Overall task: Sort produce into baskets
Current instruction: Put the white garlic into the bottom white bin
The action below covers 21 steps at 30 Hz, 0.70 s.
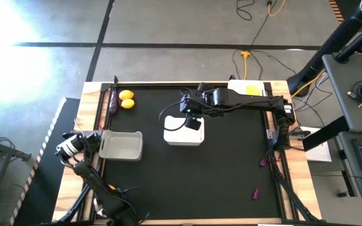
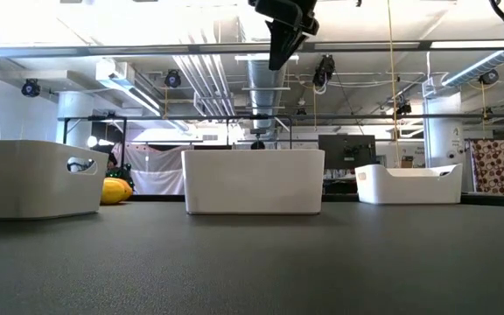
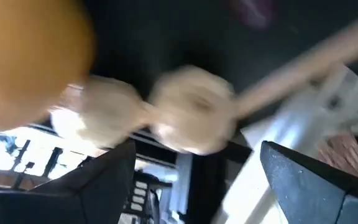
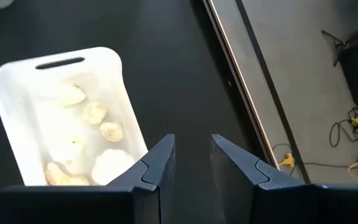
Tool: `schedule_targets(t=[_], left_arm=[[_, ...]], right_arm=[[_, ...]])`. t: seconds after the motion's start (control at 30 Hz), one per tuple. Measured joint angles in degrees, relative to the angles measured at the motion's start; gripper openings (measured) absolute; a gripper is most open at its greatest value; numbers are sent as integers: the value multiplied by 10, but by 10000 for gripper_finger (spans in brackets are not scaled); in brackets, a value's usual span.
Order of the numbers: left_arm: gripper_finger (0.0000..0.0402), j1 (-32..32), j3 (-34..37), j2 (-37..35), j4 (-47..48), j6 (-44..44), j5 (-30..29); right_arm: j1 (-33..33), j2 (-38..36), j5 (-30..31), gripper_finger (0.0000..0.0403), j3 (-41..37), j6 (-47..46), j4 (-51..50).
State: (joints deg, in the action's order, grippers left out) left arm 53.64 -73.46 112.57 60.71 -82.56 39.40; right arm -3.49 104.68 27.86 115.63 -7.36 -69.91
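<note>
Three white baskets stand on the black mat: one at the left (image 1: 121, 145), one in the middle (image 1: 182, 134), and one at the far right (image 1: 250, 88), partly under my right arm. My right gripper (image 1: 193, 123) hangs above the middle basket (image 4: 17, 112), slightly open and empty; several garlic bulbs (image 4: 112, 163) lie in that basket. My left gripper (image 1: 74, 145) is at the table's near-left corner, open (image 3: 197, 174). Two blurred garlic bulbs (image 3: 191, 118) and an orange fruit (image 3: 23, 56) show beyond its fingers. Two lemons (image 1: 127, 100) and an eggplant (image 1: 113, 100) lie at the far left.
Two small purple pieces (image 1: 264, 161) (image 1: 255, 193) lie on the mat near the right edge. The mat between the baskets and the near edge is mostly bare. In the low view my right gripper (image 2: 283, 44) is well above the middle basket's rim (image 2: 254, 153).
</note>
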Motion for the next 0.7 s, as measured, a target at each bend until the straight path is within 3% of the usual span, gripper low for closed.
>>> schedule_targets(t=[0.33,0.47,0.7], left_arm=[[314,5,56,-1,-95,-2,-15],[272,5,73,-2,-98,5,-26],[165,6,78,-2,-84,34,-45]], right_arm=[[0,0,0,82,0,-30,9],[0,0,0,85,0,-32,9],[0,0,1,86,2,-1,7]])
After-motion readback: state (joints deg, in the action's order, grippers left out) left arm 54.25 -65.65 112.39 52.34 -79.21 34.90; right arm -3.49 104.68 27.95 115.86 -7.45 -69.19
